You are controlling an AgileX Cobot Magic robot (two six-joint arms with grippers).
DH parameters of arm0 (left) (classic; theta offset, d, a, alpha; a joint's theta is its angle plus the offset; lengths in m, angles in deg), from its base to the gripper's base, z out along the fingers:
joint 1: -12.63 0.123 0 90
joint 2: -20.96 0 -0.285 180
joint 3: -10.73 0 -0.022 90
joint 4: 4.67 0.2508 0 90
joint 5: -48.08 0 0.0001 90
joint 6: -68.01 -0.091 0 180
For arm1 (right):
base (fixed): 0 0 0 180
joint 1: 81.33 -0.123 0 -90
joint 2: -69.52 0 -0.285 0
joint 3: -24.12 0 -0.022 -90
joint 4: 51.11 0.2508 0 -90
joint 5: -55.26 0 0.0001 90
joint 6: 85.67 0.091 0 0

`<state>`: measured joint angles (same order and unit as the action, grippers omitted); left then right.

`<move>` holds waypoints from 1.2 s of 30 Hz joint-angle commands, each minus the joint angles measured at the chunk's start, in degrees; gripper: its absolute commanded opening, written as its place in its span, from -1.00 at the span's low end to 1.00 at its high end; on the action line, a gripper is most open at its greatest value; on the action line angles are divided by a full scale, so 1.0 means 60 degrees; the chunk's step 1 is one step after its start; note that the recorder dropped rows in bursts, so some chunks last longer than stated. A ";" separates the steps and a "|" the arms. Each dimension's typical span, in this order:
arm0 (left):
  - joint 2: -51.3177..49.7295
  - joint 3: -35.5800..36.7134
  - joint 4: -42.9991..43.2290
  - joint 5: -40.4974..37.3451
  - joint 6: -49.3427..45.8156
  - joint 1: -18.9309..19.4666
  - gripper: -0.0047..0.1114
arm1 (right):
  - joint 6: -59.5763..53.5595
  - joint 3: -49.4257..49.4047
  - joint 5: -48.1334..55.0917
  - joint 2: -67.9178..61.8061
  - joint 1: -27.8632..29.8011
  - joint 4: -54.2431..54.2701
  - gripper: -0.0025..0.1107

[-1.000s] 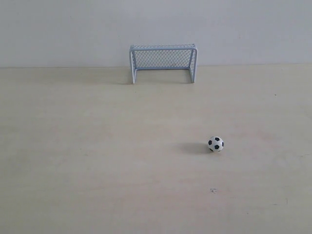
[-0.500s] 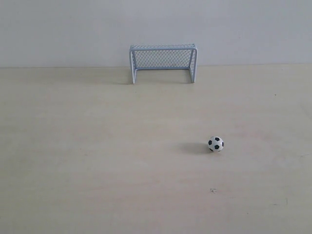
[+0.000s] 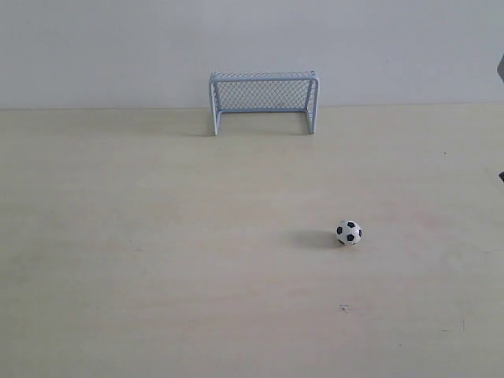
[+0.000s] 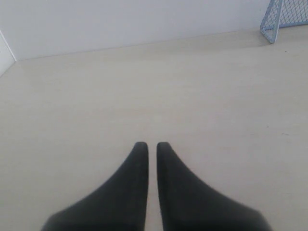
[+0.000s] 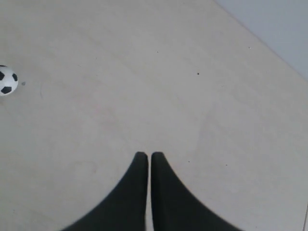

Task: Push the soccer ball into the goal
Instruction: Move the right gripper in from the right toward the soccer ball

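Observation:
The tiny black-and-white soccer ball (image 3: 349, 232) rests on the pale table, right of centre; the right wrist view catches it at its edge as the soccer ball (image 5: 7, 80). The pale blue goal (image 3: 264, 101) stands against the back wall, its mouth facing the table, and one corner of the goal (image 4: 284, 18) shows in the left wrist view. My right gripper (image 5: 147, 155) is shut and empty, well away from the ball; a dark sliver of that arm (image 3: 501, 69) pokes in at the exterior view's right edge. My left gripper (image 4: 151, 144) is shut with nothing between its fingers.
The light wooden table (image 3: 157, 252) runs back to a white wall (image 3: 118, 47). A few small dark specks (image 3: 344, 307) mark the surface in front of the ball.
A dark part of the right arm has come into the exterior view at its right edge. Ball and goal have not moved.

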<state>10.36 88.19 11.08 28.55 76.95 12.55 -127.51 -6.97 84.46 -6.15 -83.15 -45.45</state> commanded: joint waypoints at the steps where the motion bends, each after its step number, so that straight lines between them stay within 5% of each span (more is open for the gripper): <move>1: -0.0054 -0.0041 0.0002 0.0032 0.0089 -0.0076 -0.81 | -0.0869 0.0050 -0.0044 -0.0180 -0.0006 0.0279 -0.96; 18: -0.0054 -0.0041 0.0002 0.0032 0.0089 -0.0076 -0.81 | -0.2179 0.0753 0.0686 -0.1592 -0.1661 -0.0133 -0.96; 36: -0.0054 -0.0041 0.0002 0.0032 0.0089 -0.0076 -0.81 | -0.3682 0.1381 0.1718 -0.2951 -0.1908 0.0019 -0.96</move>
<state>10.36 88.19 11.08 28.55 76.95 12.55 -146.39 1.01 93.69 -23.50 -94.39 -46.73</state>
